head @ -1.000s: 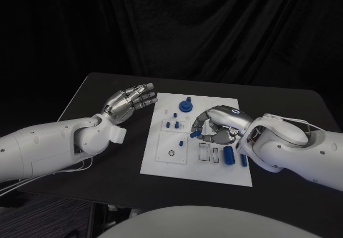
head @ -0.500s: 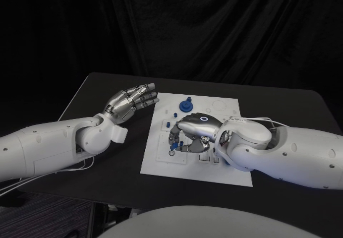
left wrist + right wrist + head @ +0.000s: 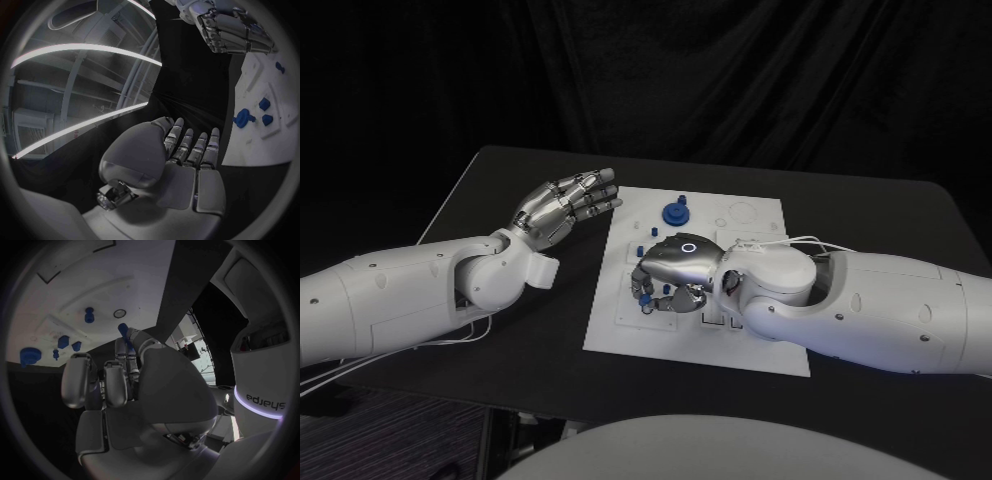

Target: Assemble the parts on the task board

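Note:
The white task board (image 3: 749, 214) lies in the middle of the black table. My right hand (image 3: 675, 268) hovers low over the board's left-middle area, fingers curled downward. It pinches a small blue peg (image 3: 124, 332) between thumb and fingertips. A blue round knobbed part (image 3: 675, 213) stands at the far end of the board, and it also shows in the right wrist view (image 3: 29, 355). Small blue pegs (image 3: 89, 315) stand in the board nearby. My left hand (image 3: 568, 204) is raised beside the board's far left corner, fingers straight and apart, holding nothing.
Bare black table (image 3: 516, 170) lies left of the board and beyond it. The near part of the board (image 3: 639, 338) is bare white. In the left wrist view the board's edge (image 3: 250, 85) and several blue parts (image 3: 244, 118) are seen past my left fingertips.
My right hand has moved left across the board, from its right-middle to its left-middle, with the blue peg in its fingers. The left hand has stayed put.

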Available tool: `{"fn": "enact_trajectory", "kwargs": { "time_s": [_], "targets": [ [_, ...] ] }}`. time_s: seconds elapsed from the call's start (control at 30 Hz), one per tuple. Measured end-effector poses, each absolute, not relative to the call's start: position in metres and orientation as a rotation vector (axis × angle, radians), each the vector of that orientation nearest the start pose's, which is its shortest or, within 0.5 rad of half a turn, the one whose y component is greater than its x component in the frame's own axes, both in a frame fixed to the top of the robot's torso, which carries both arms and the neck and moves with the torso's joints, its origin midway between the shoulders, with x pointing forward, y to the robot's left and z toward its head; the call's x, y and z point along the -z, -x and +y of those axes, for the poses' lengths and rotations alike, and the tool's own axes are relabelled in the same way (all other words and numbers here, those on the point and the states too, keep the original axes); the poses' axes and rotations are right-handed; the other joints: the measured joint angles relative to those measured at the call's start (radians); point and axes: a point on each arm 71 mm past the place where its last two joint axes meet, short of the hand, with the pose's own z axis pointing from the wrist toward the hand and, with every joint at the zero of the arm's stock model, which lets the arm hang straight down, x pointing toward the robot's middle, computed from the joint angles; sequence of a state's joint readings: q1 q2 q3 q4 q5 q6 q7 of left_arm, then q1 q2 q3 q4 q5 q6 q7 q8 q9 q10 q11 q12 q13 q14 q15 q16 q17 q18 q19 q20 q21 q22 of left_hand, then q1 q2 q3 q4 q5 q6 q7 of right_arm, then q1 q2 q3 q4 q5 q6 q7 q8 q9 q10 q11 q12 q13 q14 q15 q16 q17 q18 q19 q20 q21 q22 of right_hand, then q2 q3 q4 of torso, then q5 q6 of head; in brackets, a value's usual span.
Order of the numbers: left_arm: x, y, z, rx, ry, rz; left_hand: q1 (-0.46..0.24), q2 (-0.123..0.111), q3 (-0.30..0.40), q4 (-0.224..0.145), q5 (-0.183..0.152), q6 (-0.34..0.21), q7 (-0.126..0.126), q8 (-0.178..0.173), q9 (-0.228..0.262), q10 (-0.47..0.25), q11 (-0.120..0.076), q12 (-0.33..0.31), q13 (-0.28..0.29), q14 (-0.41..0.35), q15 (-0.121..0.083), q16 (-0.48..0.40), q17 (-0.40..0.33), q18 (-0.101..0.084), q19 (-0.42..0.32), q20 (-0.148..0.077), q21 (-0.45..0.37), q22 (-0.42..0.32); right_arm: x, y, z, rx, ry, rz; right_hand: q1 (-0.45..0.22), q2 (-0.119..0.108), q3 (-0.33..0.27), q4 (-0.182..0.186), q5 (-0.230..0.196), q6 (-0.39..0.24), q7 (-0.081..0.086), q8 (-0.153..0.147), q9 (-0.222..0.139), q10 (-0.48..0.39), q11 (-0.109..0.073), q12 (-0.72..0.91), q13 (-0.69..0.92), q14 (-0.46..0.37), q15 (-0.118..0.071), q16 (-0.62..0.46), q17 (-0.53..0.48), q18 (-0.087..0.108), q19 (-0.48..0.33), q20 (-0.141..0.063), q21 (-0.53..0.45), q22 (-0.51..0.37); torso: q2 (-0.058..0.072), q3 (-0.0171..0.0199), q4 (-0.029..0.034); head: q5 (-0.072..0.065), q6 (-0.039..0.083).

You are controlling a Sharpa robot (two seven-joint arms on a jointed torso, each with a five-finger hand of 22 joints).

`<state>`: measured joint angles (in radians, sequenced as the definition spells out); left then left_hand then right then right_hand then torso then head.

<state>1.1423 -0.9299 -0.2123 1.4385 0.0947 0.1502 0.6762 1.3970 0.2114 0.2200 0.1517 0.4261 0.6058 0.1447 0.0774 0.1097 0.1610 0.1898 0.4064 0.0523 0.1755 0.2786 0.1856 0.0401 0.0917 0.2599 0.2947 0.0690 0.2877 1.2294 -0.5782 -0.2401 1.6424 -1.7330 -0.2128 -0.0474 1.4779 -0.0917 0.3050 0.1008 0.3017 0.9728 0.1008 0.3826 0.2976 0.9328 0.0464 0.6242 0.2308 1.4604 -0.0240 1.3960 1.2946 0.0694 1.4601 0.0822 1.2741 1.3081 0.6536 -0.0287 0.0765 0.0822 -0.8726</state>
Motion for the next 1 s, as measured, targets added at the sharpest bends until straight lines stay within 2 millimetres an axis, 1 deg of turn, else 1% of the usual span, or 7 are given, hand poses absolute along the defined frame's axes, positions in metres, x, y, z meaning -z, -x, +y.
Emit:
{"fn": "enact_trajectory", "kwargs": {
  "time_s": [0.13,0.33,0.53,0.6,0.77,0.87,1.0],
  "targets": [
    [0.247,-0.454,0.266,1.893,1.16,1.389,0.0,0.0,0.0,0.0,0.0,0.0,0.0,0.0,0.0,0.0,0.0,0.0,0.0,0.0,0.0,0.0,0.0,0.0,0.0,0.0,0.0,0.0,0.229,-0.397,-0.036,-0.866,0.843,1.661,-0.001,0.001,0.003,-0.003,0.0,0.0,0.0,-0.002,0.0,0.0,0.0,-0.002,-0.001,0.0,0.0,0.0,-0.002,0.0,0.0,0.0,0.0,0.0,0.0,-0.0003,0.0003,0.0,0.0],
    [0.248,-0.455,0.266,1.896,1.16,1.391,0.0,0.0,0.0,0.0,0.0,0.0,0.0,0.0,0.0,0.0,0.0,0.0,0.0,0.0,0.0,0.0,0.0,0.0,0.0,0.0,0.0,0.0,0.233,-0.398,-0.037,-0.843,0.861,1.674,-0.002,0.002,0.003,-0.003,0.0,0.004,-0.003,-0.008,0.0,0.007,0.0,-0.004,-0.002,0.0,0.0,0.0,-0.003,0.0,0.0,0.0,0.0,0.0,0.0,-0.0006,-0.0034,0.007,0.0],
    [0.248,-0.455,0.265,1.897,1.16,1.393,0.0,0.0,0.003,0.003,0.0,-0.004,0.004,0.0,0.0,0.0,0.0,0.0,0.0,0.0,0.0,0.0,0.0,0.0,0.0,0.0,0.0,0.0,0.237,-0.397,-0.038,-0.838,0.865,1.684,-0.006,0.001,0.003,-0.003,0.0,0.006,-0.005,-0.01,0.0,0.014,0.0,-0.013,-0.003,0.0,0.0,0.0,-0.008,0.0,0.003,-0.002,0.0,0.0,-0.001,-0.0011,-0.005,0.007,0.0],
    [0.248,-0.455,0.264,1.897,1.16,1.394,0.0,0.0,0.003,0.003,0.0,-0.004,0.004,0.0,0.0,0.0,0.0,0.0,0.0,0.0,0.0,0.0,0.0,0.0,0.0,0.0,0.0,0.0,0.238,-0.396,-0.038,-0.839,0.864,1.685,-0.006,0.001,0.003,-0.003,0.0,0.008,-0.006,-0.01,0.0,0.014,0.0,-0.013,-0.003,0.0,0.0,0.0,-0.008,0.0,0.004,-0.004,0.0,0.0,-0.001,-0.001,-0.0062,0.01,0.0],
    [0.248,-0.455,0.264,1.898,1.16,1.395,0.0,0.0,0.003,0.003,0.0,-0.004,0.004,0.0,0.0,0.0,0.0,0.0,0.0,0.0,0.0,0.0,0.0,0.0,0.0,0.0,0.0,0.0,0.239,-0.395,-0.038,-0.845,0.86,1.689,-0.007,0.0,0.006,-0.006,-0.005,0.008,-0.006,-0.01,0.0,0.014,0.0,-0.013,-0.003,0.0,0.0,0.0,-0.008,0.0,0.004,-0.004,0.0,0.0,-0.001,-0.0006,-0.0059,0.011,0.0],
    [0.248,-0.455,0.264,1.897,1.16,1.396,0.0,0.0,0.003,0.003,0.0,-0.004,0.004,0.0,0.0,0.0,0.0,0.0,0.0,0.0,0.0,0.0,0.0,0.0,0.0,0.0,0.0,-0.001,0.241,-0.394,-0.038,-0.85,0.857,1.692,-0.007,-0.001,0.006,-0.006,-0.005,0.008,-0.006,-0.01,0.0,0.018,-0.004,-0.017,-0.004,0.0,0.0,0.0,-0.008,0.0,0.004,-0.004,0.0,0.0,-0.001,-0.0005,-0.0056,0.013,0.0],
    [0.249,-0.456,0.264,1.896,1.16,1.397,0.0,0.0,0.004,0.001,0.0,-0.004,0.004,0.0,0.0,0.0,0.0,0.0,0.0,0.0,0.0,0.0,0.0,0.0,0.0,0.0,0.0,-0.001,0.242,-0.393,-0.038,-0.855,0.853,1.699,-0.007,-0.001,0.005,-0.006,-0.005,0.011,-0.01,-0.01,0.0,0.021,0.0,-0.017,-0.004,0.0,0.0,0.0,-0.008,0.0,0.004,-0.004,0.0,0.0,-0.001,-0.0001,-0.0053,0.013,0.0]
  ]
}}
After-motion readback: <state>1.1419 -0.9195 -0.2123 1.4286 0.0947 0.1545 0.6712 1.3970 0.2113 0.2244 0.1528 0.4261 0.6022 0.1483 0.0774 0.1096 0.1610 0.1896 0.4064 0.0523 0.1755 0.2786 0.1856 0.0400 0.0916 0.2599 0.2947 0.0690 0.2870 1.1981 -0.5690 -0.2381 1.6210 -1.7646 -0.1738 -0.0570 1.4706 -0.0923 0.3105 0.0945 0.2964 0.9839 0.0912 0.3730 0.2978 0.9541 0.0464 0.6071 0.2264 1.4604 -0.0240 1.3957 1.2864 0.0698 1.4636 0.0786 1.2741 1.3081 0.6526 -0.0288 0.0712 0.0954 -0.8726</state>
